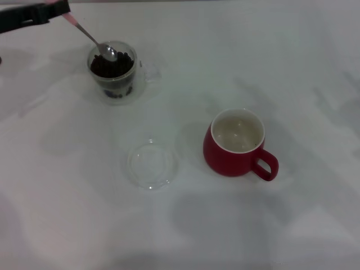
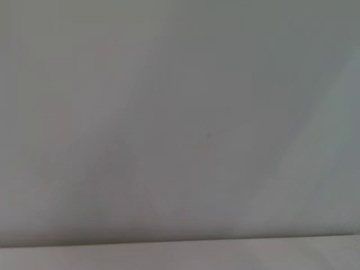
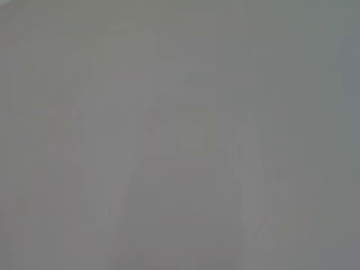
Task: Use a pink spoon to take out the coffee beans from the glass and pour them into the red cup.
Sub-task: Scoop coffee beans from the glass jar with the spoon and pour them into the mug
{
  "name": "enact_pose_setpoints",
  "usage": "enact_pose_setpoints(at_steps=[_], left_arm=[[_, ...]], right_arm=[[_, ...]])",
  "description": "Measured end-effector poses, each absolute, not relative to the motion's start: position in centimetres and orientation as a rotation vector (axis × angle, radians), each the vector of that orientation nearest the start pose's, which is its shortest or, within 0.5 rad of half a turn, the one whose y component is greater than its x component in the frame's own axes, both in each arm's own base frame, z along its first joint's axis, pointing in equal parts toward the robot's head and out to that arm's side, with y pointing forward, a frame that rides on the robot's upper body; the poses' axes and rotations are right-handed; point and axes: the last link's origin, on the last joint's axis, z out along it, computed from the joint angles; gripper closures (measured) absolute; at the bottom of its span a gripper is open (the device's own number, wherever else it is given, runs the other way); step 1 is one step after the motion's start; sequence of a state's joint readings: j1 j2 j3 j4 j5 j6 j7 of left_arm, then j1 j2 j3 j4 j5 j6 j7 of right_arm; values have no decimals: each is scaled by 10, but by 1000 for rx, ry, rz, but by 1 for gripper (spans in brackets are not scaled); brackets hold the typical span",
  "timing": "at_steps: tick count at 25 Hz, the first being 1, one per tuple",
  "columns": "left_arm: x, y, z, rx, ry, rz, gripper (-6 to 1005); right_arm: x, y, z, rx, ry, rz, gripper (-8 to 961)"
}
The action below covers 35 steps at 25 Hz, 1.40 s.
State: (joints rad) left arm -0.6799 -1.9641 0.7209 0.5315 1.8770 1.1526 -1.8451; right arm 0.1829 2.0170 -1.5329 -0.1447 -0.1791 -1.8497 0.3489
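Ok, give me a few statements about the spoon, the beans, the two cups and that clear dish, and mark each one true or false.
1. The spoon's metal bowl is over the coffee beans in the glass. True.
2. The red cup is full of beans. False: its cream inside shows no beans.
3. The left gripper holds the spoon's pink handle. True.
4. The clear dish sits on top of the glass. False: it lies flat on the table, beside the red cup.
5. The right gripper is over the red cup. False: it isn't in view.
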Motion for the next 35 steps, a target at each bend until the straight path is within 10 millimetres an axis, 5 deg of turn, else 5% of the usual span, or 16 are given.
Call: enact_pose_setpoints(at_steps=[12,35], left_arm=[[-270,403,13,-2219,-1310,-779,869],[-310,356,9,-1852,-1693,-1166,869]], right_arm=[[320,233,51,-1624,132,1113,82],[323,238,55,-1621,134,1092,82]])
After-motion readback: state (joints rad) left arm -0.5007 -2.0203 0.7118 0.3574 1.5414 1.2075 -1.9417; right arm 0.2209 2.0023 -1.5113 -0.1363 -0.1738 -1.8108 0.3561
